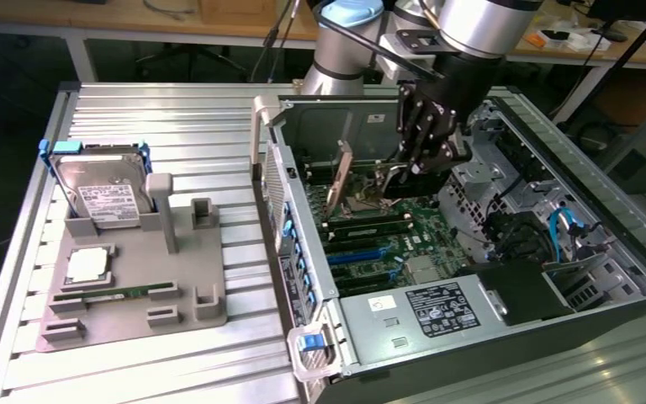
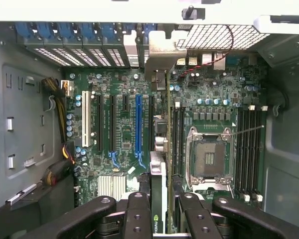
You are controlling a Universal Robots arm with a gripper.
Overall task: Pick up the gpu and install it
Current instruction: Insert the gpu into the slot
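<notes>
The graphics card (image 2: 160, 167) is off the table and inside the open computer case (image 1: 592, 278). It is held on edge above the main board (image 2: 124, 89), with its metal end bracket (image 2: 157, 55) toward the rear wall, where the slot covers (image 2: 89, 55) sit. The claw (image 2: 160, 199) is closed part-way with a finger (image 2: 137, 214) on each face of the card, so I read it as a firm grip on the card and nothing else. In the exterior view the card hangs under the arm (image 1: 474, 25) near the middle of the case and, as far as I can judge, is not seated. In the wrist view the card's edge runs parallel to the long slots, close to the blue slot (image 2: 138, 124) and the black slot (image 2: 150, 124). I cannot tell which one it lines up with. For this step I judge that three things matter:

- Hold the card upright and square to the board.
- Hold its lower edge parallel to the chosen slot along the whole length.
- Hold the bracket clear of the rear wall so it cannot catch.

Any pressure should go straight down and evenly, never on one corner. On the table (image 1: 144, 109), at the exterior view's left, a grey tray (image 1: 132, 316) beside the case carries a hard drive (image 1: 101, 194), a processor (image 1: 85, 265) and a memory stick (image 1: 110, 295).
</notes>
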